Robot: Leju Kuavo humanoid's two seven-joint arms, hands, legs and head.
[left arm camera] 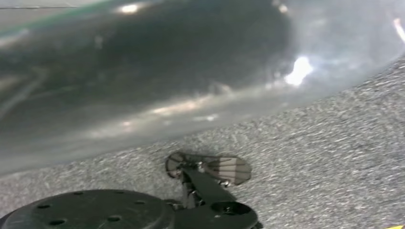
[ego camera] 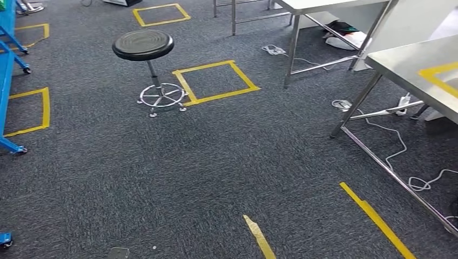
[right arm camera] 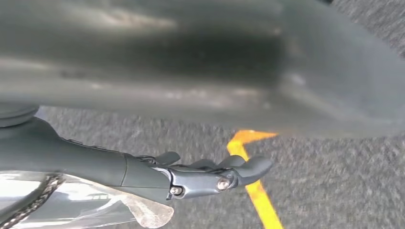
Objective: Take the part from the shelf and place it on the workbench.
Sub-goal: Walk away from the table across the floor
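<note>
In the right wrist view my right hand (right arm camera: 210, 176) hangs over the grey carpet, its dark fingers stretched out. It holds nothing; the clear plastic is a cover on my own arm; a braided cord shows through the plastic. In the left wrist view my left hand (left arm camera: 200, 191) is a dark shape low over the carpet, and I cannot tell how its fingers lie. The steel workbench (ego camera: 399, 62), with a yellow tape mark on top, stands at the right of the head view. The blue shelf frame (ego camera: 6, 81) stands at the far left.
A black round stool (ego camera: 145, 46) on a chrome base stands ahead left, beside a yellow taped square (ego camera: 186, 89). A second steel table (ego camera: 318, 6) stands behind the workbench. White cables (ego camera: 399, 143) trail under the workbench. Yellow tape strips (ego camera: 375, 218) mark the carpet near me.
</note>
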